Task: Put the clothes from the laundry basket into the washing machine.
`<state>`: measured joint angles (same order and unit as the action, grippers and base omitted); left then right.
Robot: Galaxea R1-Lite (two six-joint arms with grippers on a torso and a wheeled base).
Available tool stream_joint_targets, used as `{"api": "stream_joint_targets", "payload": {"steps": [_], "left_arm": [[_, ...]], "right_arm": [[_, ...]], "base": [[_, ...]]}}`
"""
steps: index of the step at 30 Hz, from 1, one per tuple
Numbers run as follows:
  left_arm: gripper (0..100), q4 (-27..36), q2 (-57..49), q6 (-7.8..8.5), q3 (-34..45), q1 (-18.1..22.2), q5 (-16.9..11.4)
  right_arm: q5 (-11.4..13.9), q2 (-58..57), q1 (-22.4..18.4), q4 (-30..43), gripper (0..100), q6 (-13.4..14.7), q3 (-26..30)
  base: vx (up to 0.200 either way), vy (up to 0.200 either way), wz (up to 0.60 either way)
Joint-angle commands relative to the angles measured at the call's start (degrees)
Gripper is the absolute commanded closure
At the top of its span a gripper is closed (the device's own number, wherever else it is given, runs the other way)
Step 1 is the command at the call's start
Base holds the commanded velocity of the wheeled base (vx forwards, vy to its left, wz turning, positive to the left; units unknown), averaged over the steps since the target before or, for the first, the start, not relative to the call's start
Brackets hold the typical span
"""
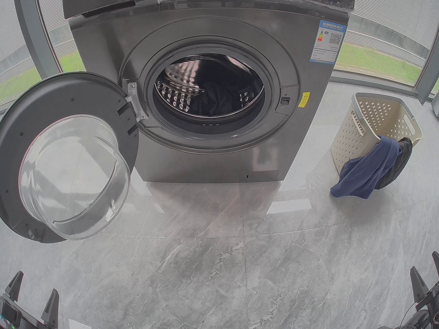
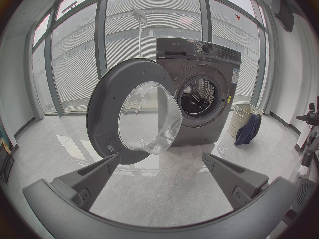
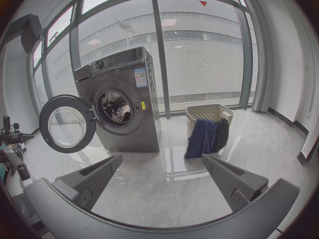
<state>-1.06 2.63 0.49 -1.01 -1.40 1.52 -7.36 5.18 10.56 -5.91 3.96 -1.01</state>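
Partly done: dark garment (image 1: pixel 219 99) in grey front-loading washing machine (image 1: pixel 206 165). Pending: blue cloth (image 1: pixel 366 172), black cloth (image 1: pixel 401 158) over cream perforated plastic laundry basket (image 1: pixel 352 138) rim, well ahead of right tool (image 3: pixel 161 156). It and left tool (image 2: pixel 160 156): released, empty.

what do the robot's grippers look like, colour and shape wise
Both look the same. The left gripper and the right gripper each have two dark grey, wedge-shaped fingers that taper to a point, with a finely ribbed strip on the inner face near the tip and a round screw near the base. The fingers sit on a curved dark grey bar. No markings show.
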Motion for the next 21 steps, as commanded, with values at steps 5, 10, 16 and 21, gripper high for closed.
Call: {"api": "stream_joint_targets", "payload": {"steps": [5, 10, 16, 21], "left_arm": [[0, 1.1, -2.4, 0.13, 1.0, 1.4, -1.3], [0, 1.1, -2.4, -0.22, 1.0, 1.4, -0.8], [0, 1.1, -2.3, -0.31, 1.0, 1.4, -0.9], [0, 1.1, -2.3, -0.31, 1.0, 1.4, -0.9]], "right_arm": [[-2.8, 0.1, -3.4, 2.0, 0, 0.0, 0.9], [-3.8, 0.1, -4.9, 2.0, 0, 0.2, 0.9], [-0.5, -5.2, -10.8, 3.1, 0, -3.3, 0.8], [1.7, -5.2, -10.6, 3.7, 0, -2.2, 0.9]], "base": [[0.000, 0.000, 0.00], [0.000, -0.040, 0.00], [0.000, -0.200, 0.00], [0.000, -0.200, 0.00]]}}
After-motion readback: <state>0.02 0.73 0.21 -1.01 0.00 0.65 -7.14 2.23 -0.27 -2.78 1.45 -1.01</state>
